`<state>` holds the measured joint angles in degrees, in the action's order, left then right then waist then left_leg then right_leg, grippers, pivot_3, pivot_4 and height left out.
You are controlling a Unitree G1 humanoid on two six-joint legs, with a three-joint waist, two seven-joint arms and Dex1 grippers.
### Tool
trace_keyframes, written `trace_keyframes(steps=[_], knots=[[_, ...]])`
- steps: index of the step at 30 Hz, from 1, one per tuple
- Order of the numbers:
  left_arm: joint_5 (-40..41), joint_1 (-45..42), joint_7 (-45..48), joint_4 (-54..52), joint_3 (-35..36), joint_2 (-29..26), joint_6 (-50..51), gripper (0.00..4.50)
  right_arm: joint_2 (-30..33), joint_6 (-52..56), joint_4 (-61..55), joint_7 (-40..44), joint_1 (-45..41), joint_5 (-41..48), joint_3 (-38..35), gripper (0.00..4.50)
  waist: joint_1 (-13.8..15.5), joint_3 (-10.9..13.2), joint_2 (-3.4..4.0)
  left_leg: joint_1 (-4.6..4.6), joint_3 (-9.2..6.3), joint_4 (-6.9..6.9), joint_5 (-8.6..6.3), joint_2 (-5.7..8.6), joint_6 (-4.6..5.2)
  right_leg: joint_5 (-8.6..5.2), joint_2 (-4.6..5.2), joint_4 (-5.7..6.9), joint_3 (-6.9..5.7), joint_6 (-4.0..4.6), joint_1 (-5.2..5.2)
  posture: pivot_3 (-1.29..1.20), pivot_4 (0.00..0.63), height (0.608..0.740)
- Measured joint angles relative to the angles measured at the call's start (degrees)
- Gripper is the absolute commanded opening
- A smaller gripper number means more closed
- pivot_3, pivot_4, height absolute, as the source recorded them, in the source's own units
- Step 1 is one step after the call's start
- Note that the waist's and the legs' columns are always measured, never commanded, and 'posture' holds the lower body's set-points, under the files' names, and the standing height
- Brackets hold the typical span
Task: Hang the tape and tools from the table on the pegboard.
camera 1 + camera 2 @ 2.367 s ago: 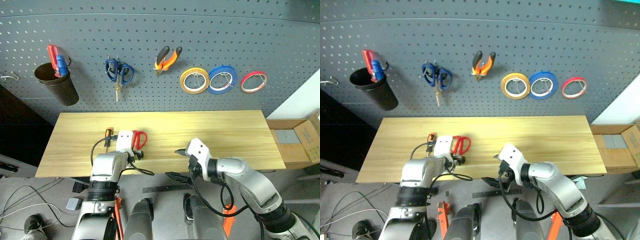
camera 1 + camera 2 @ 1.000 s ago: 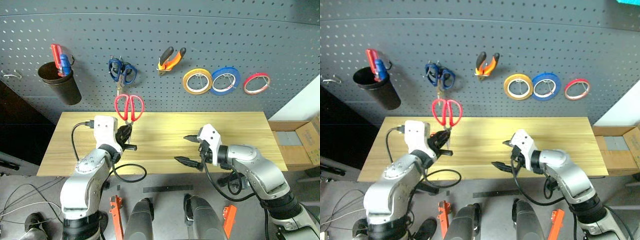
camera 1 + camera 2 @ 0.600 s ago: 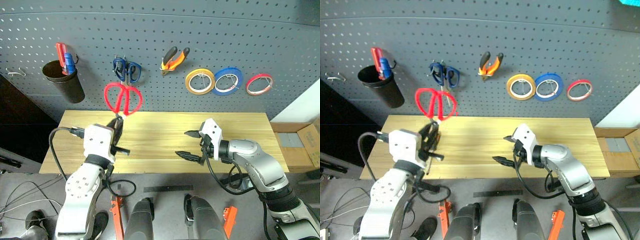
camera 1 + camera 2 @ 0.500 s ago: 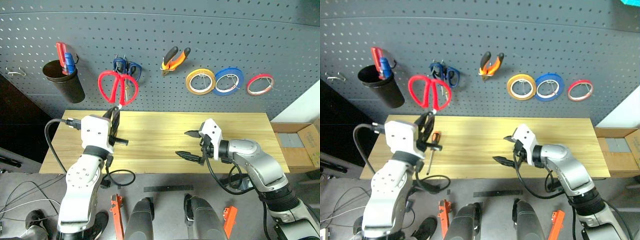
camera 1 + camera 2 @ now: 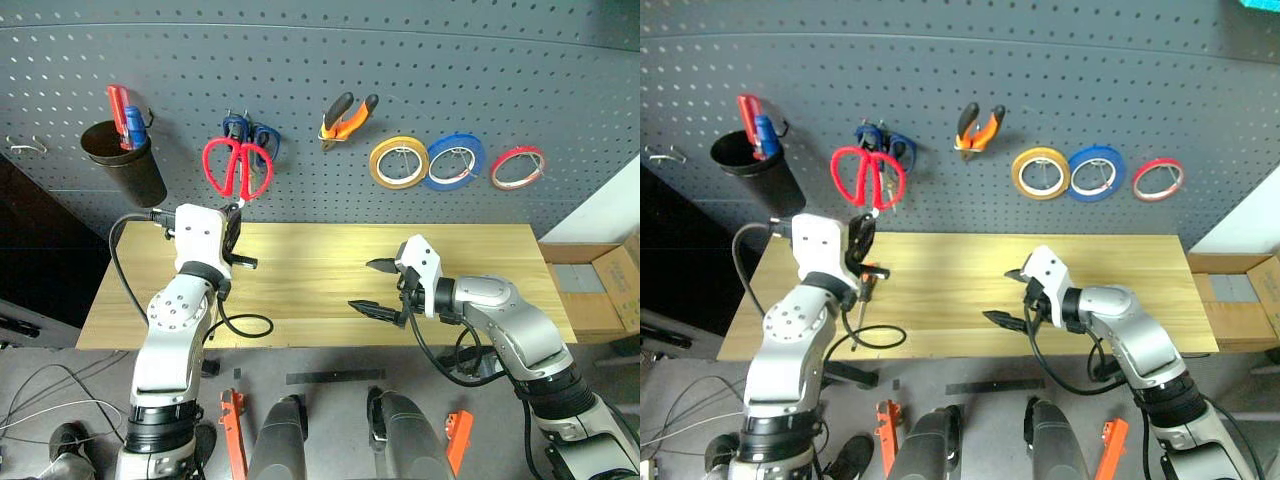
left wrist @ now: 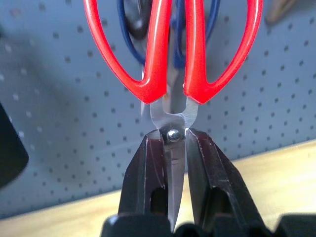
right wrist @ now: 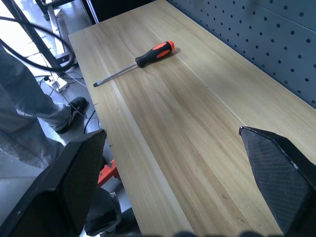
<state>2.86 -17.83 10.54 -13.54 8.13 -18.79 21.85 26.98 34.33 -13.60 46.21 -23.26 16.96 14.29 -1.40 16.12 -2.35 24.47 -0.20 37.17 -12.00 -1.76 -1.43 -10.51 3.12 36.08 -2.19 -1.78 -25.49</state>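
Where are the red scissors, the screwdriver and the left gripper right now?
red scissors (image 5: pixel 238 168), left eye view, on the handle loops.
screwdriver (image 7: pixel 154 52), right wrist view, on the orange-and-black handle.
left gripper (image 6: pixel 174 148), left wrist view, between the fingertips at the scissors' pivot.

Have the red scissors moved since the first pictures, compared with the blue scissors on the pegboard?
Yes. The red scissors went up from the table, held by the left gripper; their handles now sit beside the blue scissors on the pegboard.

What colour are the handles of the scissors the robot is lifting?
Bright red loop handles on the steel-bladed scissors, clearest in the left wrist view.
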Motion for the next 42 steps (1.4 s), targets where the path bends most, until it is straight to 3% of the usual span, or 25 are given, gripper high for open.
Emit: trace_keyframes(steps=[8, 16, 23, 26, 29, 33, 37, 42], knots=[[-0.07, -4.01, 1.06, 5.42, -0.13, -0.06, -2.05, 0.24, 0.05, 0.00, -0.02, -0.06, 0.00, -0.03, 0.03, 4.50, -0.18, 0.00, 0.00, 0.00, 0.06, -0.07, 0.00, 0.00, 0.00, 0.02, 0.00, -0.02, 0.04, -0.02, -0.02, -0.07, 0.216, 0.740], [-4.09, -12.69, -3.80, 16.19, -1.53, -0.84, 3.15, 0.24, 0.07, -0.02, -0.02, -0.05, -0.15, -0.17, 0.21, 4.50, -0.18, -0.06, 0.00, -0.23, 0.06, 0.10, 0.01, 0.01, 0.00, 0.10, 0.01, 0.05, 0.06, -0.14, 0.23, -0.07, 0.218, 0.740], [-2.81, -13.73, -4.68, 22.19, -1.01, -0.10, 8.09, 2.68, -1.35, -0.02, -0.02, -0.97, -0.56, -0.01, 0.22, 4.50, -0.55, -0.10, 0.00, -0.32, 0.11, 0.00, 0.01, -0.04, 0.00, 0.13, -0.02, 0.11, 0.11, -0.13, 0.19, -0.07, 0.219, 0.740], [-0.92, -9.15, -3.75, 18.81, 1.00, -0.17, 9.07, 3.74, -2.01, -0.02, -0.27, -1.38, -0.71, 0.00, 0.31, 4.50, -0.65, -0.10, 0.00, -0.33, 0.20, -0.06, 0.01, -0.05, -0.01, 0.14, 0.00, 0.04, 0.18, -0.12, 0.18, -0.06, 0.219, 0.740], [1.73, -0.75, -2.34, 13.04, 4.67, -0.98, 10.46, 3.74, -1.99, 0.16, -0.89, -1.28, -0.50, 0.06, 0.35, 4.50, -0.66, -0.10, 0.00, -0.33, 0.20, -0.10, 0.00, -0.06, -0.01, 0.18, 0.01, 0.03, 0.19, -0.03, 0.16, -0.06, 0.219, 0.740], [3.68, 3.59, -2.14, 11.50, 9.08, -3.85, 19.14, 3.74, -2.10, 1.97, -1.97, -1.02, -0.38, 0.16, 1.13, 4.50, -0.14, -0.10, -0.01, -0.36, 0.07, -0.04, 0.01, -0.07, -0.01, 0.11, -0.02, 0.11, 0.06, -0.07, 0.19, -0.04, 0.224, 0.740], [5.59, 0.92, -1.96, 12.80, 11.48, -6.48, 29.95, 3.74, -4.73, 3.79, -1.84, -2.10, -0.75, -0.07, 3.21, 4.50, 0.50, -0.13, -0.05, -0.34, 0.04, 0.06, 0.05, -0.04, -0.04, 0.21, 0.01, 0.10, 0.02, 0.09, 0.23, -0.04, 0.227, 0.740], [6.16, -6.37, 0.32, 21.61, 9.54, -9.32, 34.39, 3.74, -7.76, 3.85, -1.68, -4.63, -2.45, -1.26, 5.43, 4.50, 0.48, -0.22, -0.16, -0.35, 0.03, 0.08, 0.13, -0.03, -0.07, 0.30, -0.01, 0.10, 0.04, 0.08, 0.23, -0.04, 0.227, 0.740]])
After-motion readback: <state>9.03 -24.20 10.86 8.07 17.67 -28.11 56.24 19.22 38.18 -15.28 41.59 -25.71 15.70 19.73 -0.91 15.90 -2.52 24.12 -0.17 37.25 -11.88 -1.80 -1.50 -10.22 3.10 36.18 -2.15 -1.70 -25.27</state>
